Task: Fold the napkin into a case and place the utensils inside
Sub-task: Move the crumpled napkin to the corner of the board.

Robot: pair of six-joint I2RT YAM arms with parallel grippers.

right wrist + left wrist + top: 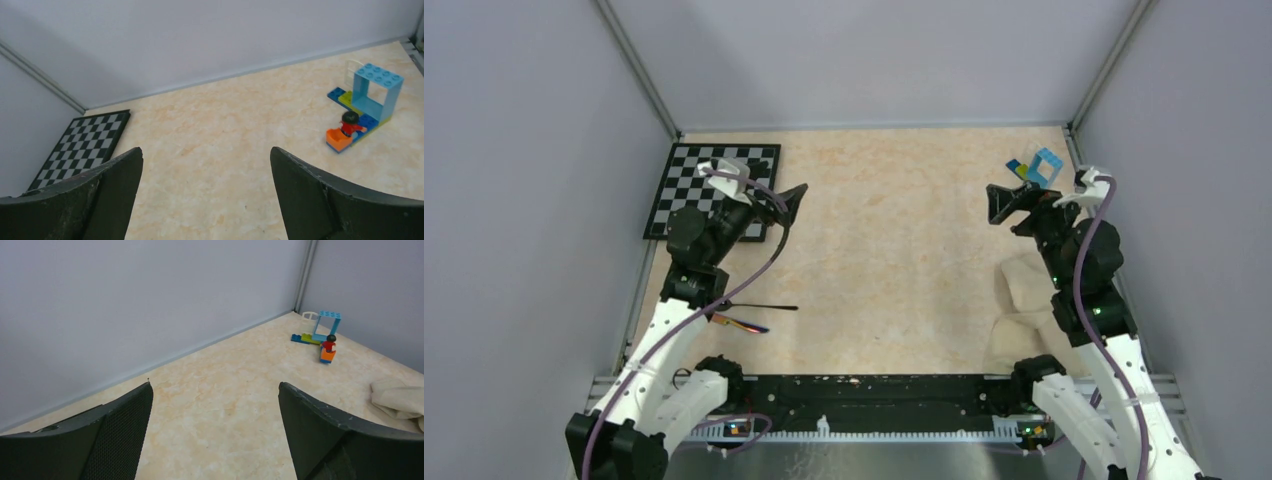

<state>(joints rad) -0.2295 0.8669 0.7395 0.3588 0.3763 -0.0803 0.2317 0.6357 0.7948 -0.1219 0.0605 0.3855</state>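
Note:
The napkin [1024, 300] lies crumpled in a cream heap at the right, near the front, partly under my right arm; its edge shows in the left wrist view as the napkin [400, 397]. No case is in view. The utensils lie at the front left beside my left arm: a slim dark piece [764, 307] and a rainbow-tinted one [744, 324]. My left gripper [789, 205] [215, 385] hangs open over bare table by the board, holding nothing. My right gripper [1002, 205] [205, 149] is open and empty too, beyond the napkin.
A black-and-white chequered board [714, 185] [82, 147] lies at the back left corner. Small coloured toy bricks [1036, 168] [320, 335] [365, 107] with a figure stand at the back right. Grey walls close in three sides.

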